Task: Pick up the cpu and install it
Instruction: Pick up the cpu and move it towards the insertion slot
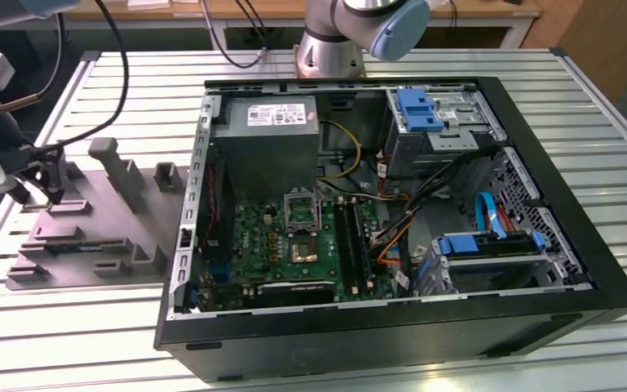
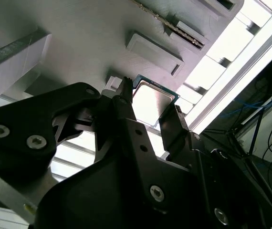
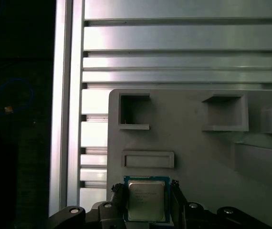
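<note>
The cpu (image 3: 146, 202), a small square chip with a silvery top and a thin green rim, sits between my gripper's (image 3: 146, 192) two black fingers (image 3: 118, 194). In both wrist views the fingers press on its opposite edges, so the gripper is shut on it. The cpu (image 2: 151, 106) hangs just over the grey holder plate (image 2: 93, 43). In the exterior view my gripper (image 1: 42, 189) is at the far left, above that grey holder (image 1: 95, 233). The motherboard's socket (image 1: 300, 245) lies inside the open computer case (image 1: 575, 204), with its metal frame (image 1: 300, 211) swung up.
The holder has raised blocks and pockets (image 3: 134, 112) around the gripper. The case holds a grey power supply (image 1: 270, 135), memory sticks (image 1: 349, 237), loose cables (image 1: 423, 196) and blue drive brackets (image 1: 488, 245). The slatted metal table (image 1: 95, 327) runs around both. The arm's base (image 1: 330, 49) stands behind the case.
</note>
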Controlling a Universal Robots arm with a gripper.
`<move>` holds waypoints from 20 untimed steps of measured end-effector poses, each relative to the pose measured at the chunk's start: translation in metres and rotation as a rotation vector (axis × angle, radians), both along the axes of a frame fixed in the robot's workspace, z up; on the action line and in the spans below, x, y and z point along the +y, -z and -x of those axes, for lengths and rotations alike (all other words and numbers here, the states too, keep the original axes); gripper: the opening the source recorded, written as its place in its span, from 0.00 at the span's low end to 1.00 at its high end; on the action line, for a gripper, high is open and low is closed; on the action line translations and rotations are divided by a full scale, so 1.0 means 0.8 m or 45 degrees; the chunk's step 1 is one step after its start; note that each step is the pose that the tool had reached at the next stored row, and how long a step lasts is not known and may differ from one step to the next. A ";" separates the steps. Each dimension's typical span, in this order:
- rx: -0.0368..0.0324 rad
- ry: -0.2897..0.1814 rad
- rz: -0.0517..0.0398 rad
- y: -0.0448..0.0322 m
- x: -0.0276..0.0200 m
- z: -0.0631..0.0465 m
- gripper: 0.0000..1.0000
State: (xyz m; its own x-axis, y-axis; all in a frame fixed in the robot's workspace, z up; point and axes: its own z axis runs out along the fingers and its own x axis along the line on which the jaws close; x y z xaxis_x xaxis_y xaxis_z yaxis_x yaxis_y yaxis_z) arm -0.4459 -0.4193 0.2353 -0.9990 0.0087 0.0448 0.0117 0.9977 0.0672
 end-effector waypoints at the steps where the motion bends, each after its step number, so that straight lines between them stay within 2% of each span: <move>1: 0.0000 0.000 0.000 -0.0005 0.0000 0.000 0.47; 20: -0.0002 0.000 0.000 -0.0108 0.0000 0.000 0.47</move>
